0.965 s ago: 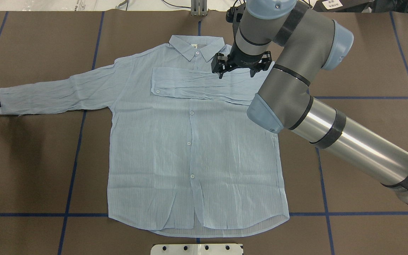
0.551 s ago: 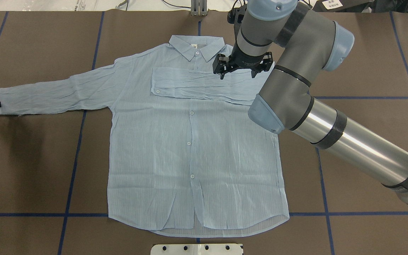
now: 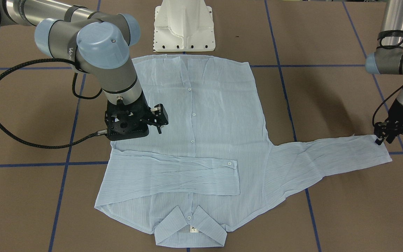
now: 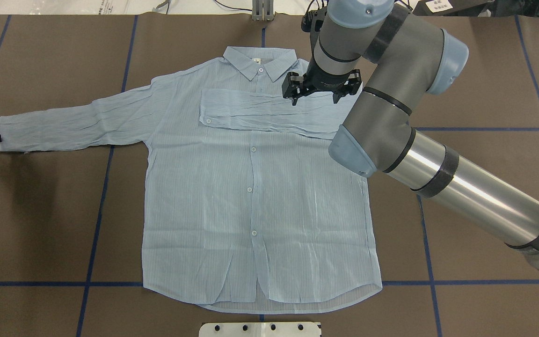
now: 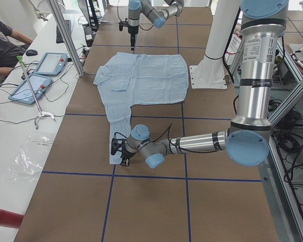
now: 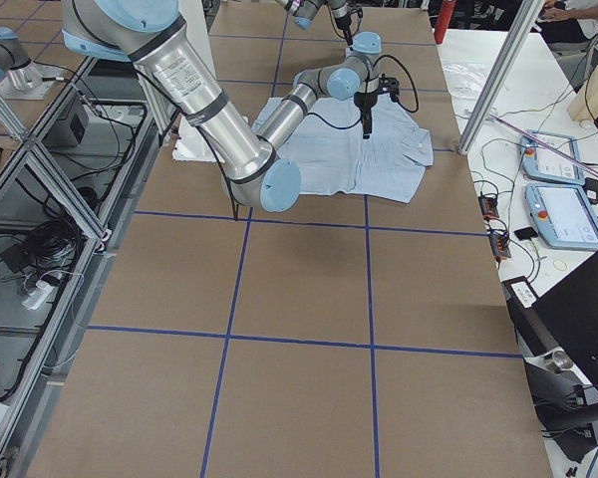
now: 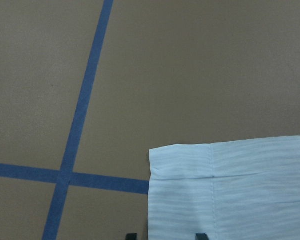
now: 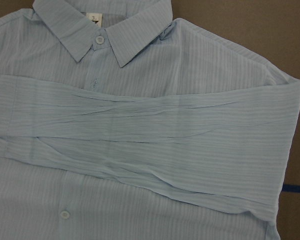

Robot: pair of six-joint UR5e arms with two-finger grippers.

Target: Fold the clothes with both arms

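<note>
The pale blue striped shirt [image 4: 251, 196] lies flat and buttoned on the brown table, collar [image 4: 260, 61] at the far side. One sleeve [image 4: 260, 114] is folded across the chest. My right gripper [image 4: 314, 96] hovers open well above that folded sleeve, empty [image 3: 133, 129]. The right wrist view shows the folded sleeve [image 8: 140, 150] and the collar. The other sleeve [image 4: 73, 124] stretches out sideways. My left gripper [image 3: 383, 138] stands at its cuff [image 7: 230, 190], fingertips apart at the cuff's edge, so it is open.
The white pedestal base [image 3: 184, 28] stands at the shirt's hem side. Blue tape lines [image 4: 96, 224] cross the table. A black cable [image 3: 12, 133] loops beside the right arm. A person [image 5: 5, 40] sits at a side bench with tablets [image 5: 33, 85].
My right gripper has held still above the folded sleeve. The shirt and the left gripper have not moved.
</note>
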